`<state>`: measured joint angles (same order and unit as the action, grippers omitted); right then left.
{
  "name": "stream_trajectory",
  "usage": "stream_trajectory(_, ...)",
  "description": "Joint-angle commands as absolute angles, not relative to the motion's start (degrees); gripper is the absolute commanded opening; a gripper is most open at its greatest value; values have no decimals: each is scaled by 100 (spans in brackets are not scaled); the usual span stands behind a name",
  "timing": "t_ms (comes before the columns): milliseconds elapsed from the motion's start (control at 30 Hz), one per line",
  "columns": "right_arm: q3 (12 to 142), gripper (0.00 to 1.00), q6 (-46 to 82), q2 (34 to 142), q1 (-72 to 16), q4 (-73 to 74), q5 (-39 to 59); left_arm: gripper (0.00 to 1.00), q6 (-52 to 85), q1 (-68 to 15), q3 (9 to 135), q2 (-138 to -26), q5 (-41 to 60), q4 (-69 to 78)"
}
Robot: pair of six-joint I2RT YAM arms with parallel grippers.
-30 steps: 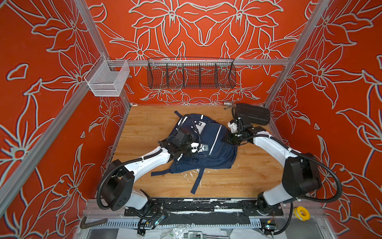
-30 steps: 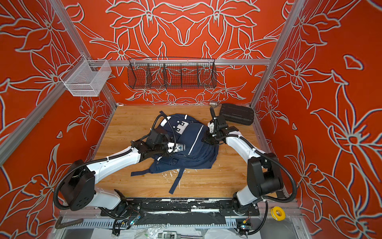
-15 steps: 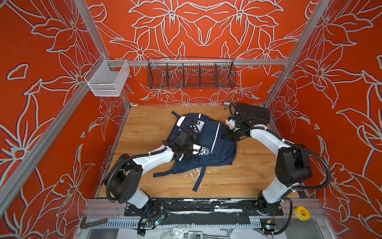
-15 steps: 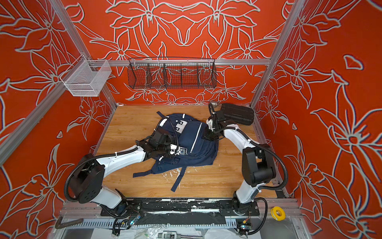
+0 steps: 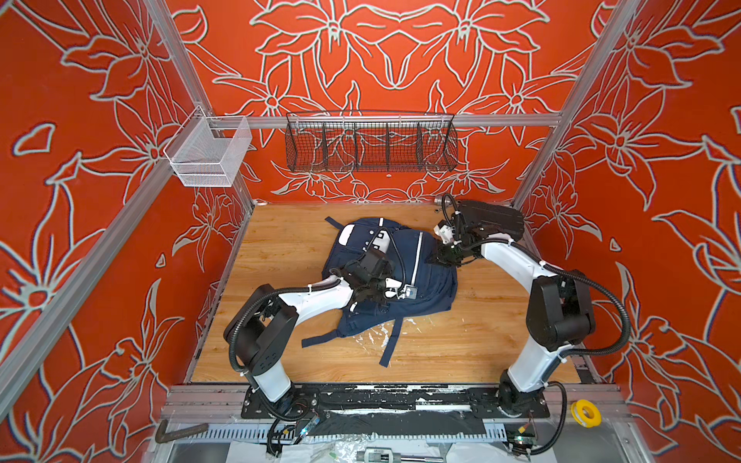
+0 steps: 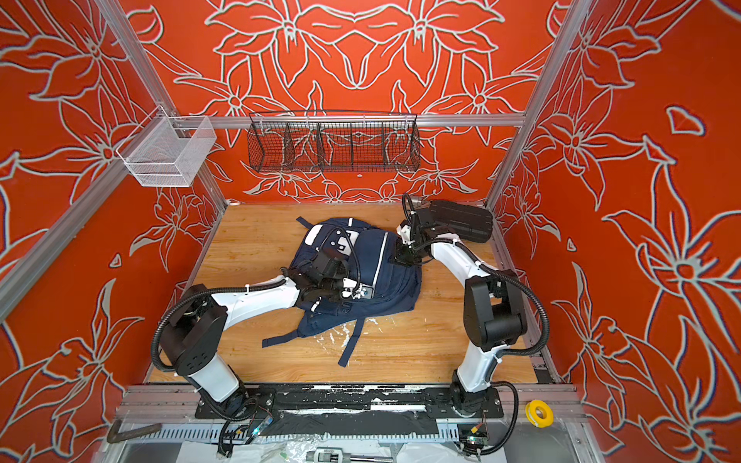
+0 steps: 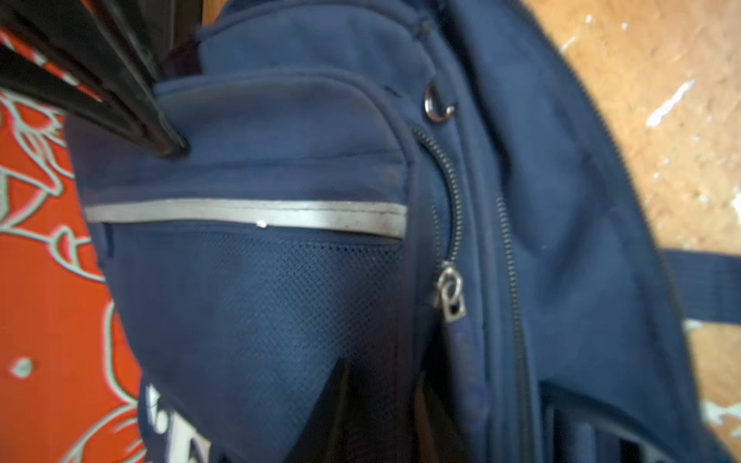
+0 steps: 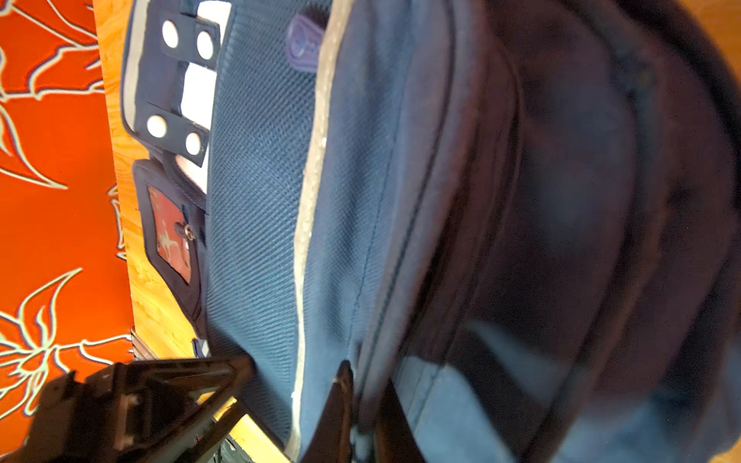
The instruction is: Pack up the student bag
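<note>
Pinching the large navy-blue fabric backpack (image 5: 433,276) mid-frame, left gripper (image 7: 381,401) and right gripper (image 8: 363,409) clamp its cloth; nothing visibly packed yet.

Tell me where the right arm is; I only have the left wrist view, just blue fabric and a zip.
Observer: The right gripper is at the student bag, on its right edge, fingers shut on its fabric.
Operator: Anything behind it?
Observer: A black case, in the back right corner of the table.
Operator: Where do the straps lie?
Observer: Two straps trail from the bag toward the arms' bases.
</note>
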<state>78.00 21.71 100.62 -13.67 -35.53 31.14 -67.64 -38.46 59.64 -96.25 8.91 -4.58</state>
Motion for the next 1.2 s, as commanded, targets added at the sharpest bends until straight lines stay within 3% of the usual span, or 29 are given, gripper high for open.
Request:
stream_trajectory(0,8077,13,2019,10180,-1387,-3589,3246,0,-6451,-3850,6210,-9566,792,-519)
stream_trajectory(100,8451,23,1867,10304,-1388,-3730,3192,0,-5970,-3850,6456,-9447,848,-1091)
stream_trajectory(233,9124,48,1591,10397,-1380,-3932,2872,0,-4832,-3859,7111,-9458,951,-2064)
stream_trajectory(400,9472,64,1177,9983,-1338,-3949,2035,0,-3162,-3896,8039,-9814,937,-2980)
stream_trajectory(533,8940,71,1101,9120,-1186,-3648,1317,0,-1974,-3885,9109,-10390,847,-3874)
stream_trajectory(700,7344,68,916,7575,-1186,-2832,1078,0,-1043,-3887,10010,-10962,1206,-4528)
stream_trajectory(833,5503,59,895,6129,-1381,-1775,1248,0,-609,-3889,9822,-10812,1490,-4179)
stream_trajectory(933,4467,53,749,5444,-2019,-1054,1002,0,-390,-3892,9716,-10680,1630,-4004)
stream_trajectory(1167,3564,43,516,5571,-3148,421,444,0,-35,-3887,9906,-10738,1935,-4087)
